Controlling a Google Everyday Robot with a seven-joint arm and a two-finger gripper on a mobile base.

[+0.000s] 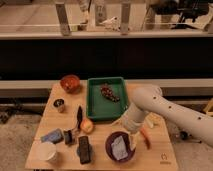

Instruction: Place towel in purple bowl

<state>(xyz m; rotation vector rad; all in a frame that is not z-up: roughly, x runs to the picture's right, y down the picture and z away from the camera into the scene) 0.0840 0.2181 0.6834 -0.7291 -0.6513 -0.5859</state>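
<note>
The purple bowl (120, 146) stands near the table's front edge, right of the middle. A pale grey towel (118, 147) lies inside it. My white arm reaches in from the right and bends down to the bowl's right rim. My gripper (133, 138) hangs just above and to the right of the towel, at the bowl's edge.
A green tray (95, 103) holding a dark reddish thing (109, 93) sits behind the bowl. An orange bowl (70, 82), a small cup (59, 105), an apple (87, 125), a dark knife-like tool (79, 115), a black block (84, 149), a blue thing (52, 135), a white cup (46, 151) and a carrot (145, 137) lie about the wooden table (165, 155).
</note>
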